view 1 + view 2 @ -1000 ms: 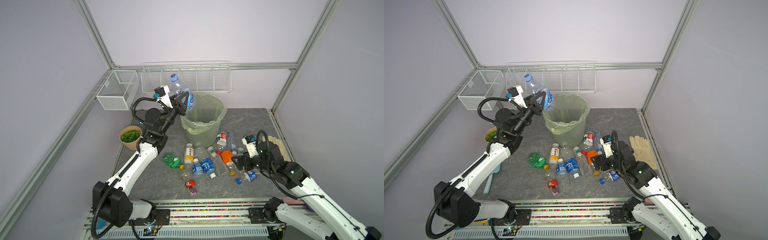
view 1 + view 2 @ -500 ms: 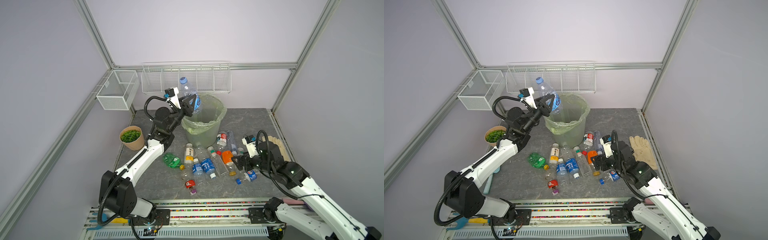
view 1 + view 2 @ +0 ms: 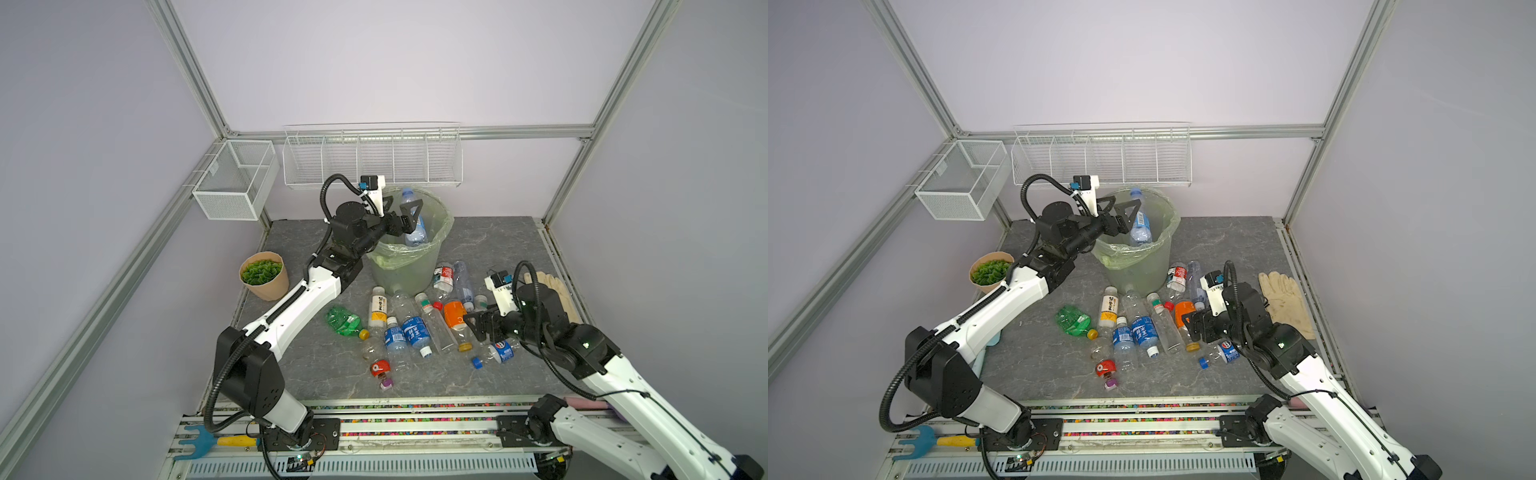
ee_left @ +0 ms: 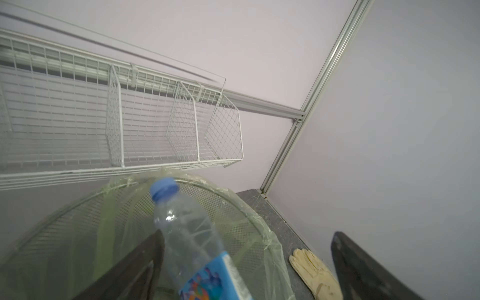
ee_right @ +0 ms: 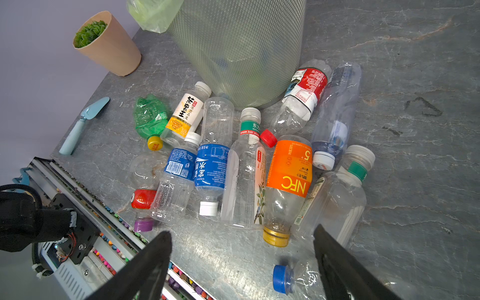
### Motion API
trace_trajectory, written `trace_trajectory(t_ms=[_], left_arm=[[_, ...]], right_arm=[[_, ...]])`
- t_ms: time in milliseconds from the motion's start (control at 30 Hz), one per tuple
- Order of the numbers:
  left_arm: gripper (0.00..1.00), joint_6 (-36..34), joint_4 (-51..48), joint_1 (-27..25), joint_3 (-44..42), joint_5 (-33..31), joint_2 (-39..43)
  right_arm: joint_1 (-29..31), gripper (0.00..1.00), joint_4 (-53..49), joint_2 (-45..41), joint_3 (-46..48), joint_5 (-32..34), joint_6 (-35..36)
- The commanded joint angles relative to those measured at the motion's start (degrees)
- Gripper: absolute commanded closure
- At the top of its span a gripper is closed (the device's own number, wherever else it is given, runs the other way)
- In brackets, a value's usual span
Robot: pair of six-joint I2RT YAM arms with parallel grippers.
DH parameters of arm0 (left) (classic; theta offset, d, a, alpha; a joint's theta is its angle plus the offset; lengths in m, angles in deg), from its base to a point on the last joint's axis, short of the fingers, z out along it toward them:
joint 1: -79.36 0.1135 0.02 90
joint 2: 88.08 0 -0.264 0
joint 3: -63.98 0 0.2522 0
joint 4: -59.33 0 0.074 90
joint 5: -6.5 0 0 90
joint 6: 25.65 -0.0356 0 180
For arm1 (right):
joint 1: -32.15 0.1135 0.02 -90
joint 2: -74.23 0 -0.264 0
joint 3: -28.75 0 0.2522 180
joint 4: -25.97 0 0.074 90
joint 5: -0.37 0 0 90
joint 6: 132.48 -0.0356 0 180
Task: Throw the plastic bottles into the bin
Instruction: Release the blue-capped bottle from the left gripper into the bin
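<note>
Swung over the bin [image 3: 399, 270], left gripper [image 3: 404, 205] spreads wide, its blue-capped bottle [image 3: 415, 232] released.

Both top views look down from above the near edge, sharing my whole table [image 3: 478, 241]. My left wrist camera: close over the bin [image 4: 65, 228], facing the far wall. Right wrist: close above the bottles [image 5: 288, 168].

left end effector [image 3: 401, 206] raised, jaws spread wide, right end effector [image 3: 477, 327] low, jaws apart
</note>
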Motion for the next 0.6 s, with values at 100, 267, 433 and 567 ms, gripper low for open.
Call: trace_trajectory(t_ms=[100,267,433,567], left_arm=[[0.01,-2.58,-2.69,-0.25,2.77,-1.41,5.61],[0.01,-2.83,-5.67,-0.25,3.43,-1.85,7.51],[0.0,-2.05,-9.85,-0.34,4.35,-2.87,8.08],[0.01,-1.63,-13.68,-0.34,4.86,-3.33,8.49]], right_arm=[[-0.01,0.12,0.25,-0.05,0.29,0.29,-0.91],[0.02,0.12,-0.5,-0.09,-0.04,1.01,-1.1],[0.0,0.12,-2.08,1.41,-0.98,3.03,-2.81],[0.01,0.12,-4.45,3.51,-2.12,6.7,-5.14]])
